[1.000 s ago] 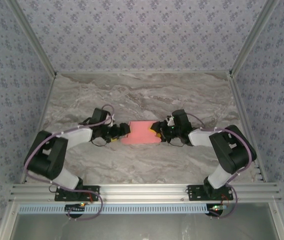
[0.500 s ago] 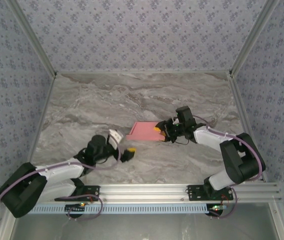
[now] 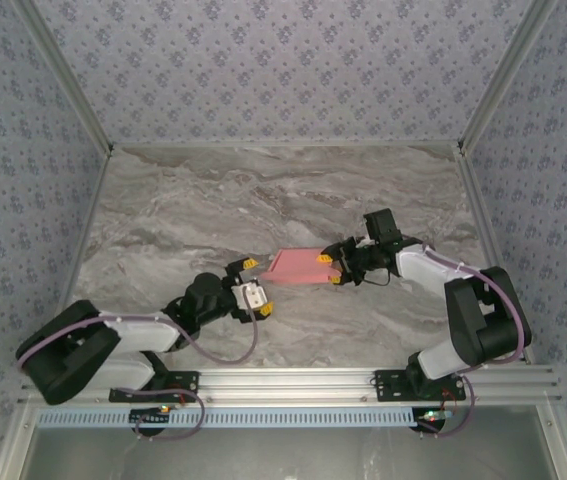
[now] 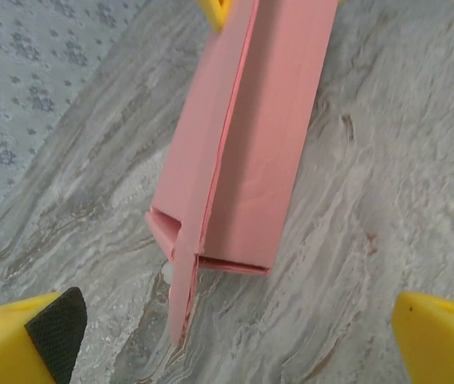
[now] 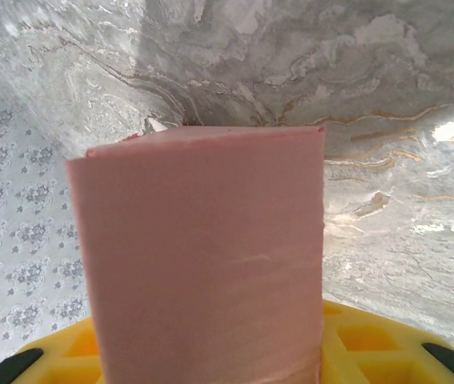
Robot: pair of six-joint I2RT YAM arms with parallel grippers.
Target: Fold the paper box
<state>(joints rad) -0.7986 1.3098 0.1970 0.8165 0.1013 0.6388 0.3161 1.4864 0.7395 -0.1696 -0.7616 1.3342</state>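
Observation:
The salmon-pink paper box (image 3: 296,267) is partly folded and held up over the middle of the marble table (image 3: 213,200). My right gripper (image 3: 332,268) is shut on its right end. In the right wrist view the box (image 5: 202,248) runs away from the yellow fingers (image 5: 371,344). My left gripper (image 3: 256,287) stands open just off the box's left end, touching nothing. In the left wrist view the box's open end (image 4: 235,160) faces me, with a narrow flap (image 4: 182,296) sticking out toward the open fingers (image 4: 34,332).
Patterned walls (image 3: 283,70) close in the table on the far side and both flanks. An aluminium rail (image 3: 293,385) carrying both arm bases runs along the near edge. Bare marble lies all round the box.
The left gripper let go of the box, drew back toward the near left, then swung in again, open. The right gripper carried the box a little to the right.

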